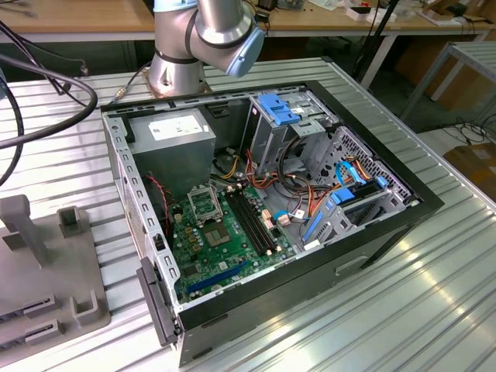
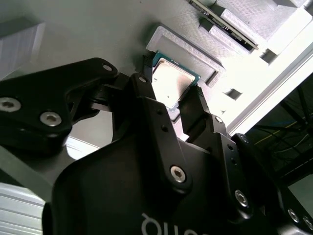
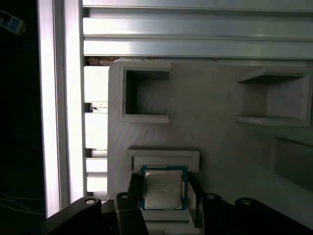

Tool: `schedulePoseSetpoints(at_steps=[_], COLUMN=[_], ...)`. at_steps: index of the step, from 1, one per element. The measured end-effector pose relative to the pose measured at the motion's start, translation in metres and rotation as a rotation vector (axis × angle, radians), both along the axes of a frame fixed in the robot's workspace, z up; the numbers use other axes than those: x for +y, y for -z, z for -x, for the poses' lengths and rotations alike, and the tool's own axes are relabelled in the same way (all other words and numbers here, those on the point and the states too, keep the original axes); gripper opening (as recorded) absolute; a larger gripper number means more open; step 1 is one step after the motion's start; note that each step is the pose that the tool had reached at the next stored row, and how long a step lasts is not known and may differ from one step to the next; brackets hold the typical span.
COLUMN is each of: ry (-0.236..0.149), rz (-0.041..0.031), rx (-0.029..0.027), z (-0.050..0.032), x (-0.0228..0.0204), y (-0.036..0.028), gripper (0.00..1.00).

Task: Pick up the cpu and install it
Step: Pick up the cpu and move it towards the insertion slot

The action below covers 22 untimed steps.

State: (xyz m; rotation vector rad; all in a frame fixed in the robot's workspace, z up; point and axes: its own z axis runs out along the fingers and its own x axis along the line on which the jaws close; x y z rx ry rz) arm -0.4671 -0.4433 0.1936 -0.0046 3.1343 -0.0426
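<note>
Straddling the cpu (image 3: 164,190) (image 2: 171,81) in both wrist views, the gripper (image 3: 164,180) (image 2: 171,93) sits low around it; whether it is clamped on the chip or merely close, I cannot tell. The cpu lies flat in 1 shallow recess of the grey holder (image 3: 215,147) on the ribbed table (image 3: 195,29).

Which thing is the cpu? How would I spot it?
Find the big grey holder plate lying on the ribbed metal table. In one shallow pocket of it, right at the black gripper, lies the cpu. It is the one flat square with a shiny silver top and a green edge; the pockets beside it are plain grey.
</note>
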Motion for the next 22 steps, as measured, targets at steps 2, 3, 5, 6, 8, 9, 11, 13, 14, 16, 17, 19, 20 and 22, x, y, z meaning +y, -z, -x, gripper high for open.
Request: schedulePoseSetpoints(at_steps=[2, 3, 5, 6, 8, 9, 11, 13, 14, 16, 17, 19, 20, 22], ry=[0.0, 0.0, 0.0, 0.0, 0.0, 0.0, 0.0, 0.0, 0.0, 0.0, 0.0, 0.0, 0.0, 0.0], rz=[-0.0001, -0.0001, -0.0001, 0.0, -0.0001, -0.0001, 0.0, -0.0001, -0.0001, -0.0001, -0.0001, -0.0001, -0.0001, -0.0001], rx=[-0.0001, -0.0002, -0.0002, -0.0001, -0.0002, -0.0001, -0.0001, -0.0002, -0.0001, -0.0002, 0.0, -0.0001, -0.0001, 0.0], z=[0.0, 0.0, 0.0, 0.0, 0.0, 0.0, 0.0, 0.0, 0.0, 0.0, 0.0, 0.0, 0.0, 0.0], x=[0.0, 0.0, 0.0, 0.0, 0.0, 0.0, 0.0, 0.0, 0.0, 0.0, 0.0, 0.0, 0.0, 0.0], y=[-0.0018, -0.0031, -0.0058, -0.0069, -0.009, -0.0103, -0.0122, -0.0138, -0.0145, -0.0178, -0.0193, -0.0213, -0.0224, -0.0245], gripper=[0.47, 0.47, 0.47, 0.47, 0.47, 0.47, 0.47, 0.47, 0.47, 0.47, 0.47, 0.47, 0.47, 0.47])
